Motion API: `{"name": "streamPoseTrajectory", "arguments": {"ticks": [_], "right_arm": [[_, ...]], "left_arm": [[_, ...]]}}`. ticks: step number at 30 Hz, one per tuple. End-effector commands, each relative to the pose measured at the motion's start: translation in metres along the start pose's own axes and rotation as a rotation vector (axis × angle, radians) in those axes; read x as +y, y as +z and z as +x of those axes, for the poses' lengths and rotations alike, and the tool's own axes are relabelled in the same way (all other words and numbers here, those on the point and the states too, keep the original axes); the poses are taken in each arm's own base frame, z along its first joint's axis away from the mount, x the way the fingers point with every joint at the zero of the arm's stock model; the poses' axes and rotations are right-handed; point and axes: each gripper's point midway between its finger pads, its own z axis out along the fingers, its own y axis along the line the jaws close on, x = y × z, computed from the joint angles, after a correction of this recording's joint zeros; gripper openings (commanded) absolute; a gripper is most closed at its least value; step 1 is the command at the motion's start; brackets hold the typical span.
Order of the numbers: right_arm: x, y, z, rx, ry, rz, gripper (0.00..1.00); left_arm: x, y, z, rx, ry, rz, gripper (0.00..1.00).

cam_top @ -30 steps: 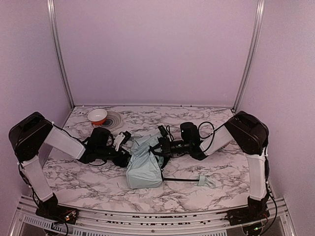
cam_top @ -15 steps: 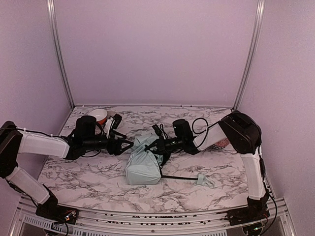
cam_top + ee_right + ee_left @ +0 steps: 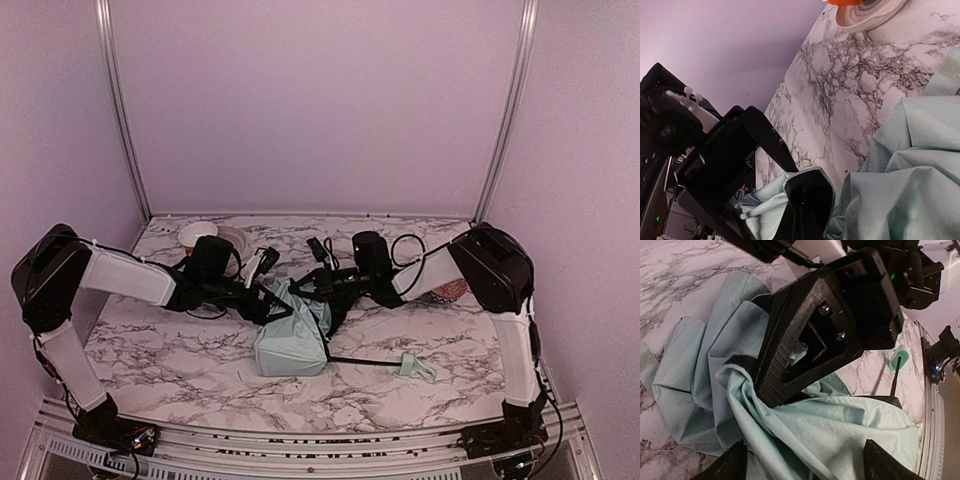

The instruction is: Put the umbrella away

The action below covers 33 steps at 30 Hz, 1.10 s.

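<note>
Plain lilac walls (image 3: 320,100), joined at the corners by slim aluminium posts (image 3: 120,110), enclose a white, grey-veined marble-patterned table (image 3: 180,350) under soft, even light, a metal rail (image 3: 300,440) along its near edge.

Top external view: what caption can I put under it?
Left gripper and right gripper meet at a crumpled pale mint-green fabric umbrella on the marble-patterned table.

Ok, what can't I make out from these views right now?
- Umbrella ribs: buried in bunched cloth in every view.
- Left claw: tips cut off by the bottom edge of the left wrist view, so contact with the cloth is unclear.
- Plate: cropped by the top edge of the right wrist view.
- Pink lump: mostly behind the right arm in the top view.
</note>
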Motion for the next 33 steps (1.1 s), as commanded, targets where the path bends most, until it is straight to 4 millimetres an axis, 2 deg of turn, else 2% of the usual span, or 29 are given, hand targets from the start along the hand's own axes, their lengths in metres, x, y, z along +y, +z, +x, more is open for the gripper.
{"name": "streamPoseTrajectory", "arguments": {"ticks": [1,4,5,7,9,11,13,16,19,23,26,28,30,33], "right_arm": [[0.047,-0.007,-0.043,-0.090,-0.120,-0.034,0.00],[0.057,-0.007,-0.041,-0.053,-0.133,-0.064,0.00],[0.057,-0.009,-0.041,-0.033,-0.132,-0.056,0.03],[0.049,-0.020,-0.044,-0.018,-0.137,0.023,0.17],[0.026,-0.040,-0.050,-0.030,-0.124,0.187,0.26],[-0.002,-0.062,-0.048,-0.022,-0.094,0.359,0.35],[-0.035,-0.077,-0.032,0.022,-0.074,0.537,0.44],[-0.072,-0.084,0.004,0.127,0.006,0.640,0.48],[-0.087,-0.075,0.023,0.183,0.025,0.641,0.50],[-0.074,-0.033,0.032,0.273,-0.040,0.501,0.46],[-0.061,-0.008,0.043,0.321,-0.044,0.395,0.26],[-0.048,0.003,0.045,0.310,-0.020,0.300,0.16],[-0.037,0.008,0.042,0.288,0.002,0.233,0.10],[-0.027,0.004,0.032,0.249,0.014,0.200,0.08]], "left_arm": [[-0.014,0.004,0.007,0.050,0.028,0.043,0.61],[-0.015,0.004,0.007,0.050,0.040,0.042,0.33],[-0.015,0.004,0.007,0.050,0.040,0.041,0.24],[-0.017,0.002,0.009,0.050,0.042,0.042,0.12],[-0.017,-0.001,0.009,0.045,0.051,0.033,0.09],[-0.017,-0.005,0.007,0.037,0.063,0.024,0.08],[-0.019,-0.008,0.004,0.026,0.073,0.023,0.07],[-0.021,-0.010,-0.004,0.008,0.086,0.019,0.05],[-0.026,-0.011,-0.010,-0.004,0.096,0.027,0.02],[-0.031,-0.011,-0.023,-0.026,0.106,0.040,0.01],[-0.036,-0.012,-0.043,-0.063,0.124,0.057,0.01],[-0.028,-0.008,-0.050,-0.074,0.126,0.020,0.00],[-0.010,0.004,-0.041,-0.041,0.090,-0.025,0.00],[0.022,0.025,0.007,0.115,0.001,-0.091,0.00]]}}
